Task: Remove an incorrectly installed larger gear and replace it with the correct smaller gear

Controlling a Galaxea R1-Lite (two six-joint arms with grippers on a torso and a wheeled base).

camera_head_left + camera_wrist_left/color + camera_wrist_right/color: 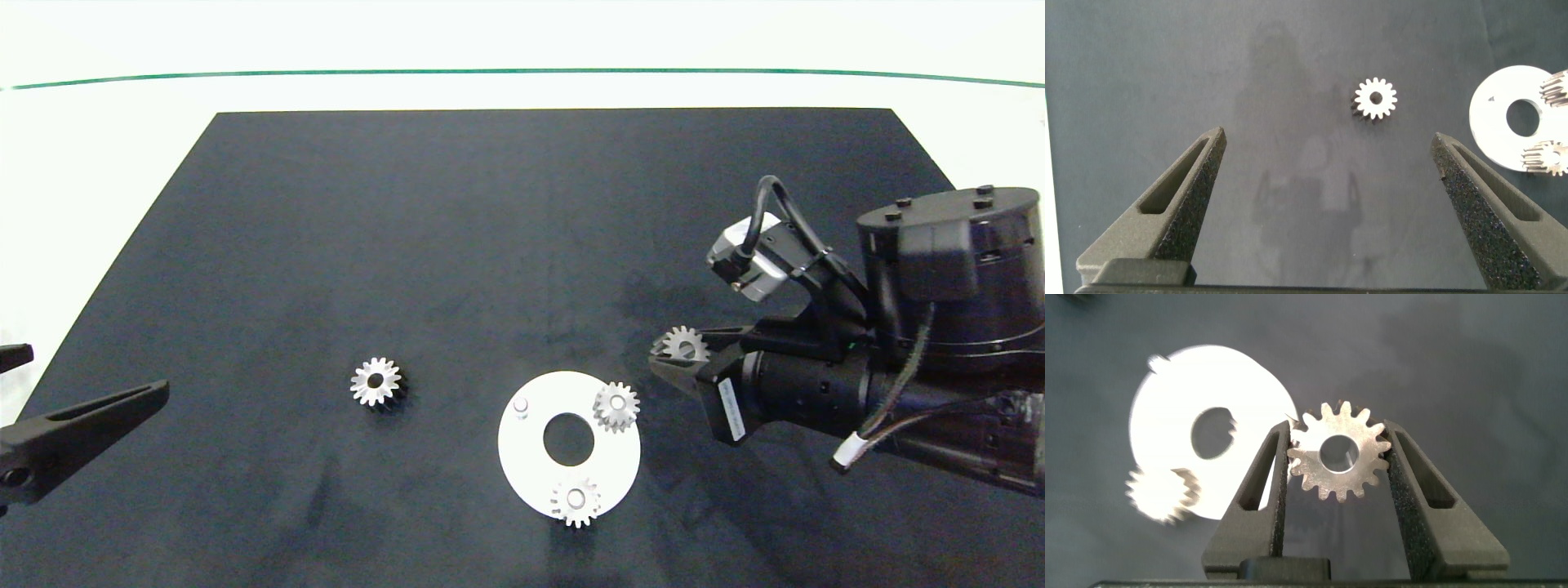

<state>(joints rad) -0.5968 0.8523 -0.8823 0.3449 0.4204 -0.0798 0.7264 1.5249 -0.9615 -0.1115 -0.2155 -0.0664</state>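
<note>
My right gripper hovers just right of the white round plate, shut on the smaller gear, a small silver spur gear held by its toothed rim. The right wrist view shows that smaller gear clamped between both fingers, with the plate beyond it. The larger gear, thicker with a dark flank, lies flat and free on the black mat left of the plate. It is also in the left wrist view as the larger gear. Off at the mat's left edge, my left gripper waits open and empty.
Two small silver gears sit on pegs on the plate. A third peg at the plate's upper left stands bare. The black mat covers most of the white table.
</note>
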